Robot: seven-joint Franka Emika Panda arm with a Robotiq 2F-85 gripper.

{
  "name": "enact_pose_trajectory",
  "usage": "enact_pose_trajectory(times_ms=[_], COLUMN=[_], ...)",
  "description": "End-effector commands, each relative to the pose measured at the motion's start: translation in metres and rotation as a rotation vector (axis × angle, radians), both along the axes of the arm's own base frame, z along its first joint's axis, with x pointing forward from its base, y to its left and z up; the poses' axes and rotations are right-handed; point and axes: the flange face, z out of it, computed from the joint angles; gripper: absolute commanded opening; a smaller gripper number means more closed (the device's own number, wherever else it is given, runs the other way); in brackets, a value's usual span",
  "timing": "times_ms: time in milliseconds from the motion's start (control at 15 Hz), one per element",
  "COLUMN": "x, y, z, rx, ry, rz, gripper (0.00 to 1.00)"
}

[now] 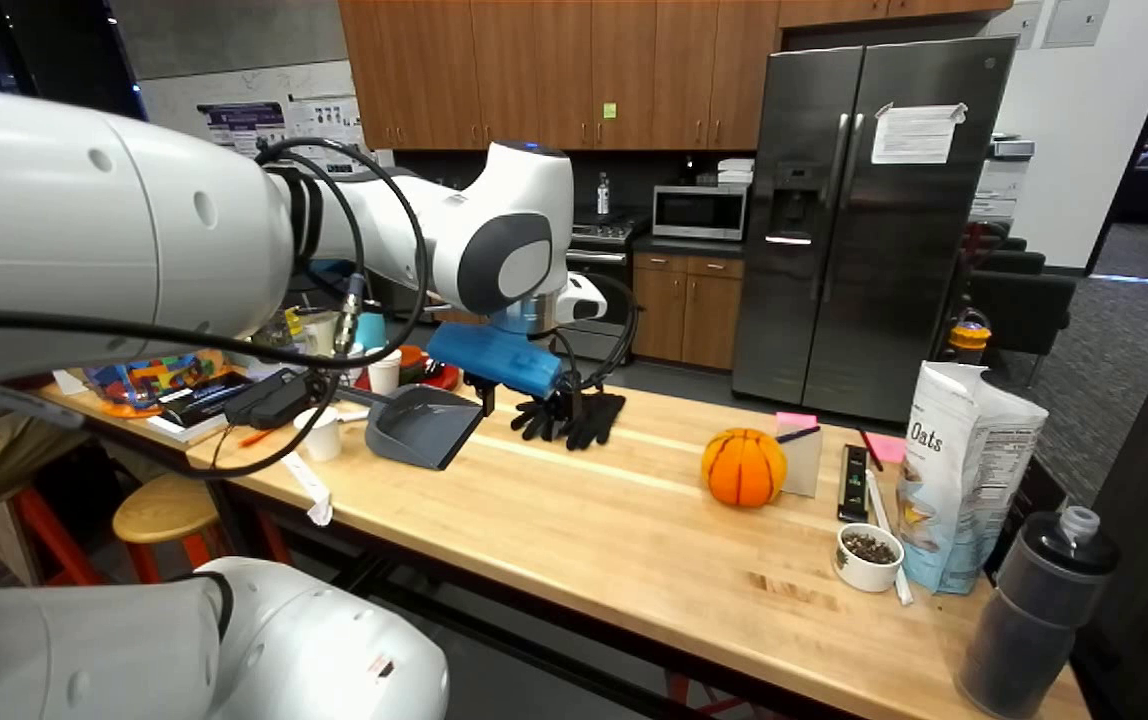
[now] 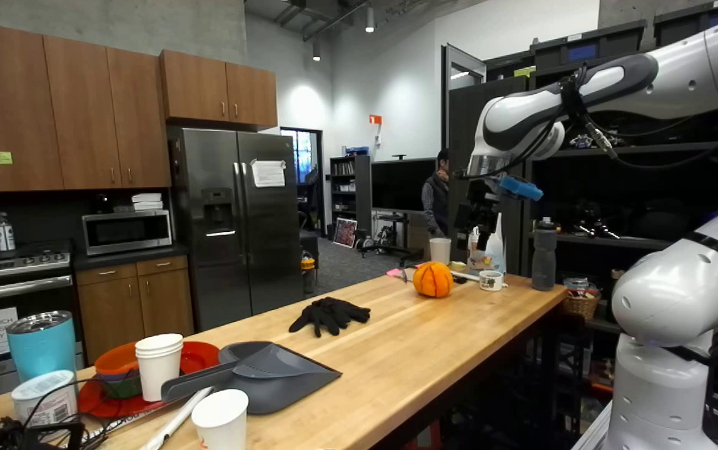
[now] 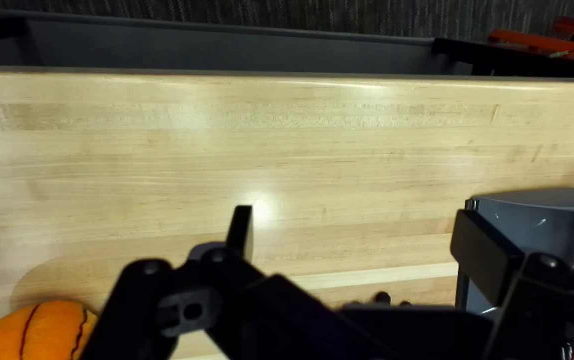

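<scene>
My gripper is open and empty, held above the wooden table. It also shows in both exterior views. A grey dustpan lies on the table at the right of the wrist view, partly behind a finger. It shows in both exterior views. Black gloves lie on the table; only dark fingertips show in the wrist view. An orange plush pumpkin sits farther along the table and at the lower left of the wrist view.
An oats bag, a grey bottle and a small white cup stand at one table end. Paper cups, a red plate and a blue tumbler stand at the opposite end.
</scene>
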Motion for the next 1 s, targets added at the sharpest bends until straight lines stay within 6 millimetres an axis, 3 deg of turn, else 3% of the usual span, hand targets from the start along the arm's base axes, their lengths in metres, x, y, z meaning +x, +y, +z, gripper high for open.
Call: enact_pose_trajectory(times_ms=[0, 467, 933], x=[0.0, 0.004, 0.043], y=[0.0, -0.006, -0.069], z=[0.001, 0.003, 0.021], rx=[0.0, -0.003, 0.024], ry=[0.001, -0.018, -0.162], rz=[0.0, -0.044, -0.275], gripper=[1.0, 1.0, 1.0])
